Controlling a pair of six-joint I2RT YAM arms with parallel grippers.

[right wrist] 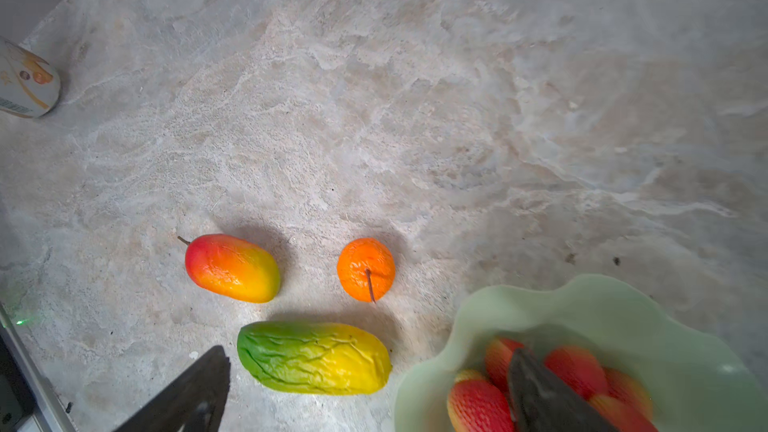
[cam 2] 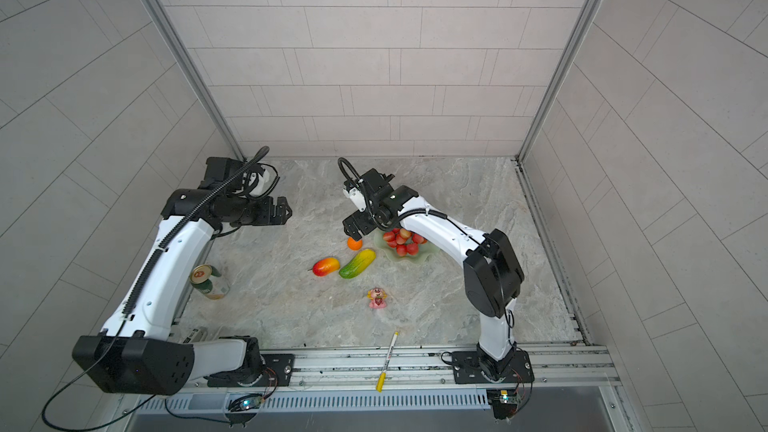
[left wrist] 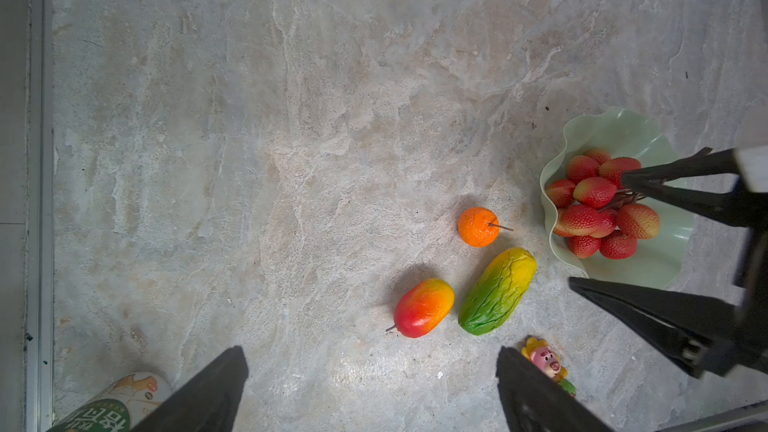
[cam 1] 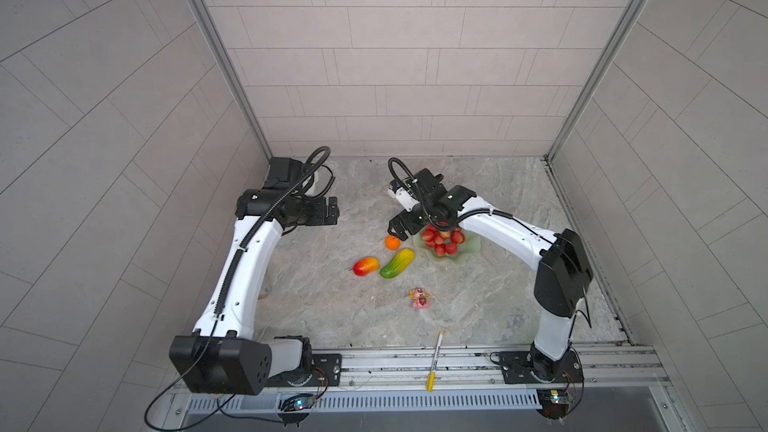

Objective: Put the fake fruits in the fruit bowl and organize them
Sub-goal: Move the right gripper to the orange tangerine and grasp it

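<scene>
The red lychee bunch point(cam 1: 441, 241) lies in the mint-green fruit bowl point(cam 1: 470, 249) right of the table's middle. Left of the bowl, on the table, are the small orange point(cam 1: 392, 243), the green-to-yellow fruit point(cam 1: 397, 263) and the red-yellow mango point(cam 1: 366, 266). My right gripper point(right wrist: 370, 352) hangs open and holds nothing. One finger is over the lychees in the bowl point(right wrist: 582, 305), the other over the table beside the green-yellow fruit point(right wrist: 316, 357). My left gripper point(left wrist: 372, 351) is open and empty, raised at the far left, well away from the mango point(left wrist: 424, 307).
A pink figurine point(cam 1: 420, 297) stands in front of the fruits. A yellow-and-white pen point(cam 1: 434, 361) lies across the front rail. A green drink can point(cam 2: 210, 282) lies beside the left arm. Tiled walls close in the back and both sides.
</scene>
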